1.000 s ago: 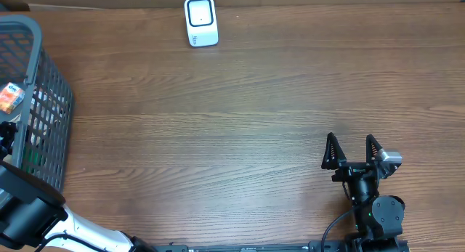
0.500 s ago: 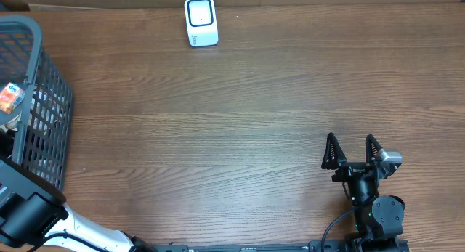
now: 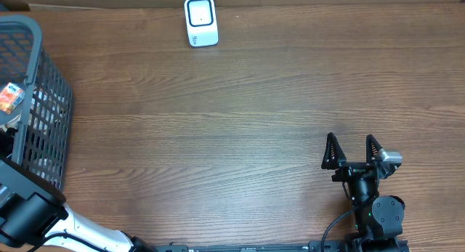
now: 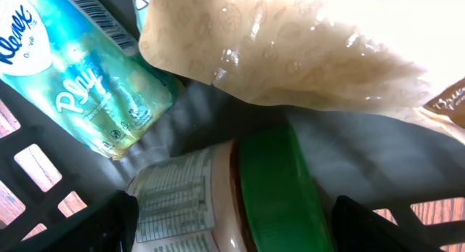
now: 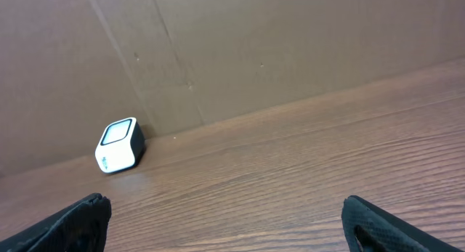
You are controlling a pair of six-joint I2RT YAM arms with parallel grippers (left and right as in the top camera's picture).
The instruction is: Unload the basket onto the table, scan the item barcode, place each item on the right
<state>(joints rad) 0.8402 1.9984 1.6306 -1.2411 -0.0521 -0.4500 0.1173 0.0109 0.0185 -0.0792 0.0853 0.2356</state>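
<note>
Jaws spread wide, left gripper (image 4: 240, 230) hangs over rigid, probably slick green-lidded plastic jar (image 4: 276, 187) at wrist-view six o'clock, likely best pinched across its lid.

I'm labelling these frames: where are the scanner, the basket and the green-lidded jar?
scanner (image 3: 200, 18): overhead view, on its scan window.
basket (image 3: 54, 114): overhead view, on its mesh side wall.
green-lidded jar (image 4: 275, 181): left wrist view, on its green lid.

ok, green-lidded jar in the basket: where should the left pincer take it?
Probably the green lid of the jar, from straight above. The jar lies on its side in the basket, lid between the open left pincer fingers. The beige bag overhangs the far side, and the Kleenex pack crowds the label end.
</note>
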